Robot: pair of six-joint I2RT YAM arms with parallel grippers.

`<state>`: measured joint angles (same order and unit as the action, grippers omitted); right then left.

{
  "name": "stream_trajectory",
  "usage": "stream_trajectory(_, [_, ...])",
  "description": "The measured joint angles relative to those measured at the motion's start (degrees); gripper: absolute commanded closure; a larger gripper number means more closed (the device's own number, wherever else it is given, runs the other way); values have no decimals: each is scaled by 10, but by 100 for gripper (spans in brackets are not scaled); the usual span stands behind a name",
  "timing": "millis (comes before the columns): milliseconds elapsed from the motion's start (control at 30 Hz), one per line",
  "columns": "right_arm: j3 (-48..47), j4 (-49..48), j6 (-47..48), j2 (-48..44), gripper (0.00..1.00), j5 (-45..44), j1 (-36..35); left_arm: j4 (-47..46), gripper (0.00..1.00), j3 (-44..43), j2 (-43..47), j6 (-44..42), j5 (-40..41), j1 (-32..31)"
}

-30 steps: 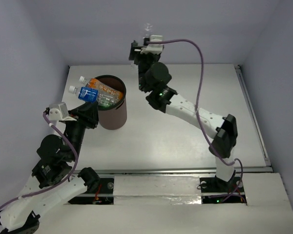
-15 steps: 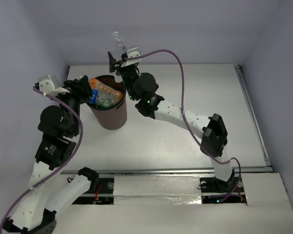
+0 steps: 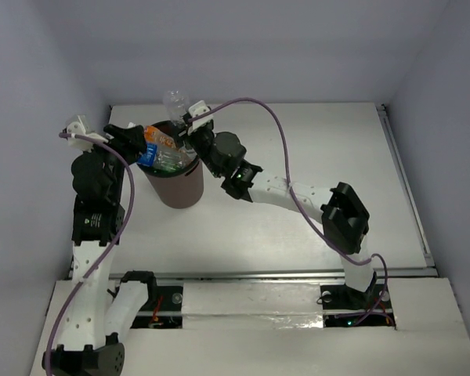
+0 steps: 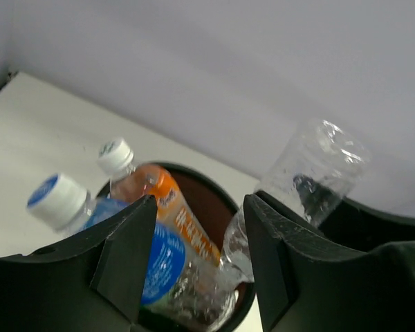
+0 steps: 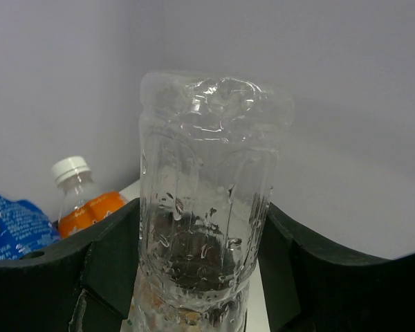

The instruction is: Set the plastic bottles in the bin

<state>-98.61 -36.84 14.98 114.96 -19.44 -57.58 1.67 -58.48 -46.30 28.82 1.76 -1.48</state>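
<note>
My right claw (image 3: 186, 127) is clamped around a clear bottle (image 3: 173, 100), which stands up out of the grip at the bin's (image 3: 176, 192) 12 o'clock rim. Its upper part is above the rim and its lower end already inside. The wrist camera shows the crinkled body filling the gap between my fingers, closed end uppermost.

My left claw (image 3: 133, 139) hangs at the bin's 9 o'clock edge. Its jaws stand apart, with nothing that I can see pinched between them.

The bin is crowded. An orange bottle (image 4: 162, 197) and a blue-labelled bottle (image 4: 162, 263) lean with their white caps poking over the rim toward 10 o'clock.

To finish this drop cleanly, I judge I should carry the bottle inward toward 6 o'clock until its whole body sits over the opening. I would favour the 3 o'clock side, away from the leaning caps and my other claw. I should tip it down before letting go and open only when it is low. The thin, light plastic could bounce off the pile or the rim and roll across the table.
</note>
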Motion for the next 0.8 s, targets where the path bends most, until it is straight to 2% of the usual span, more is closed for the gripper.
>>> stream_trajectory(200, [22,9,1,0,55,7,-7,1,47,67,52,16,-12,4])
stream_trajectory(300, [34,7,0,0,43,11,-9,-2,45,64,52,15,-14,5])
stream_trajectory(333, [38,3,-2,0,35,11,-9,-2,44,61,51,15,-16,5])
stream_trajectory(400, [39,2,-4,0,27,11,-9,-2,43,53,49,14,-18,5])
stream_trajectory(533, [42,0,-9,0,18,11,-9,-2,41,32,49,8,-22,-2])
stream_trajectory(700, [58,3,-18,0,13,12,-10,-2,39,11,64,-3,-22,-25])
stream_trajectory(800, [58,4,-24,0,6,14,-10,-2,39,3,76,-8,-22,-35])
